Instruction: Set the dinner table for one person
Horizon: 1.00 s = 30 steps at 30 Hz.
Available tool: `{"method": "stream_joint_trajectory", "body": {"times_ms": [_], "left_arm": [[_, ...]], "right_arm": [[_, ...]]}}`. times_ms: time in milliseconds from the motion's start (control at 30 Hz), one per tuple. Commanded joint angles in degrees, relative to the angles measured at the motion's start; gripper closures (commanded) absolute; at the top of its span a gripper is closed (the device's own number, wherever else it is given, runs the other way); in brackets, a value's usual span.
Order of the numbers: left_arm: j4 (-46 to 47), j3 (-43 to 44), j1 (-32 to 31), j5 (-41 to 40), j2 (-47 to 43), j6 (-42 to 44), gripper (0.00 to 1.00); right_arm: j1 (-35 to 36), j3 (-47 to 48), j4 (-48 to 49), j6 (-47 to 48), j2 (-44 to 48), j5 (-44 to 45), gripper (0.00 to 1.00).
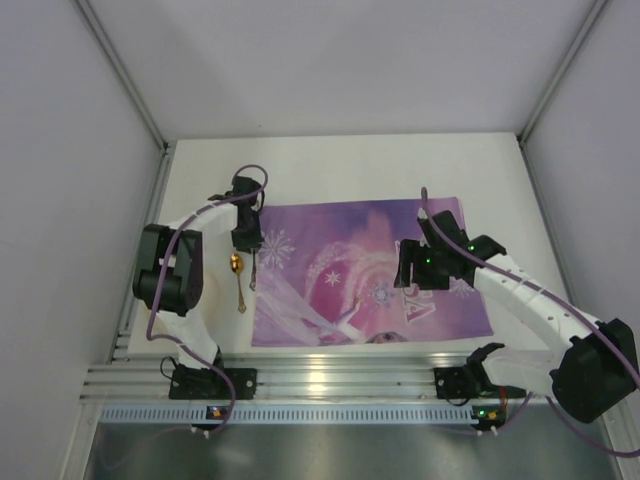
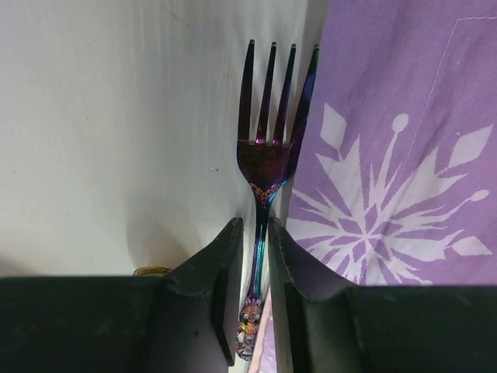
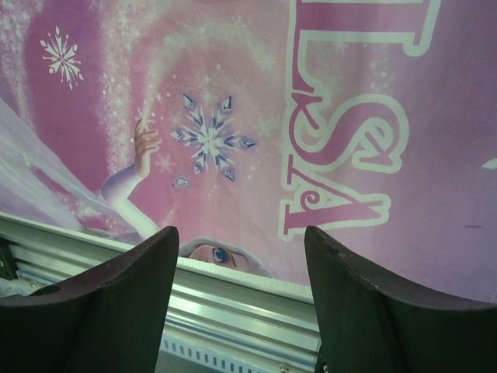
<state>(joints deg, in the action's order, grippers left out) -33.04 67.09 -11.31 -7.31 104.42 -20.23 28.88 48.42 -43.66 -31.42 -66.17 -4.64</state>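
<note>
A rainbow-tinted fork [image 2: 264, 155] lies flat on the white dinner table [image 1: 330, 170], along the left edge of the purple snowflake placemat [image 1: 370, 270]. It also shows in the top view [image 1: 254, 274]. My left gripper [image 1: 246, 240] straddles the fork's handle with its jaws only narrowly apart. The handle lies against the right finger [image 2: 311, 295], and a thin gap shows on the left side. My right gripper [image 1: 415, 265] hovers open and empty over the placemat's near right part [image 3: 233, 93].
A gold spoon [image 1: 238, 280] lies on the table just left of the fork, and its edge peeks out in the left wrist view [image 2: 151, 271]. The aluminium rail [image 1: 330, 375] runs along the near edge. White walls enclose the table.
</note>
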Motion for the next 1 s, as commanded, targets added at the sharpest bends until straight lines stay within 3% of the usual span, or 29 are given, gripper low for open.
{"method": "stream_joint_trajectory", "body": {"times_ms": [0, 233, 500, 667, 967], "left_arm": [[1.2, 0.2, 0.3, -2.0, 1.6, -0.2, 0.76], [0.1, 1.9, 0.4, -4.8, 3.2, 0.9, 1.00], [-6.2, 9.0, 0.8, -13.2, 0.1, 3.0, 1.00], [-9.8, 12.7, 0.6, -12.4, -4.5, 3.2, 1.00], [-10.4, 8.1, -5.1, -8.2, -15.5, -2.2, 1.00]], "right_arm": [[-1.0, 1.6, 1.9, 0.9, 0.1, -0.4, 0.34], [-1.3, 1.3, 1.8, 0.9, 0.3, -0.5, 0.34], [-1.5, 1.4, 1.6, 1.0, 1.6, -1.1, 0.30], [-1.5, 1.8, 1.6, 1.4, 2.0, -1.6, 0.02], [-1.5, 2.2, 1.3, 1.6, 3.6, -2.3, 0.00]]}}
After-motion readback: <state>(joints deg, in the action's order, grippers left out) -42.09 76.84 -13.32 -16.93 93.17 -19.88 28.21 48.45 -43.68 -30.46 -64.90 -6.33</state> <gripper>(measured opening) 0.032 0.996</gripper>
